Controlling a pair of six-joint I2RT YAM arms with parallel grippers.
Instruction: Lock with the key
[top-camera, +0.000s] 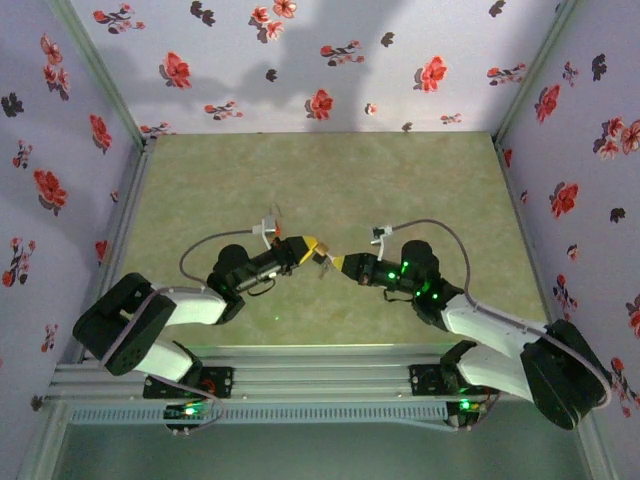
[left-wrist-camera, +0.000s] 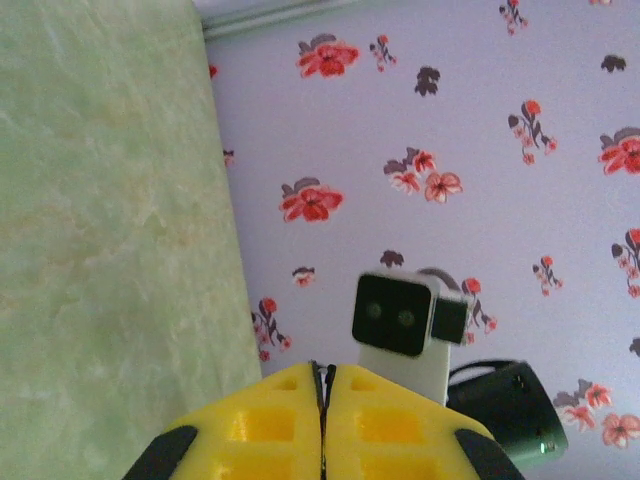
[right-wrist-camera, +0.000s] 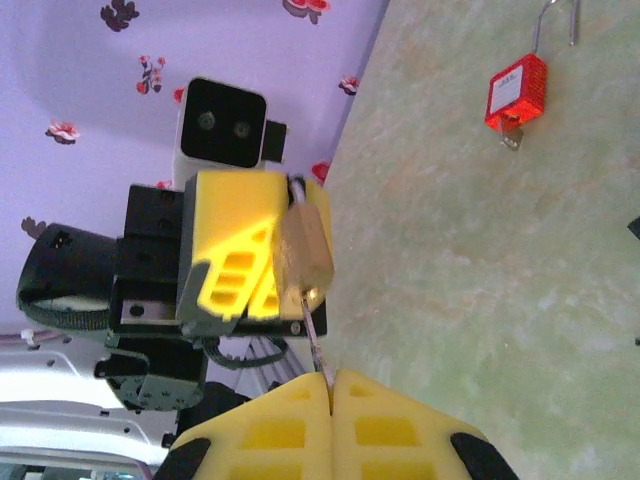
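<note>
A red padlock (right-wrist-camera: 517, 92) with a thin silver shackle lies flat on the mottled green surface (top-camera: 320, 180), away from its edges, and walls (top-camera: 330, 60) papered pale lilac with red and dark flowers rise along its far, left and right edges.

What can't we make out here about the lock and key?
Shackle of the brass padlock: right wrist view, behind the fingers of the left hand; open or shut unclear.
Head of the key: right wrist view, buried between the fingers of the right hand.
Depth of the key in the lock: top view, too small.
Shackle top of the red padlock: right wrist view, cut by the top edge.
</note>
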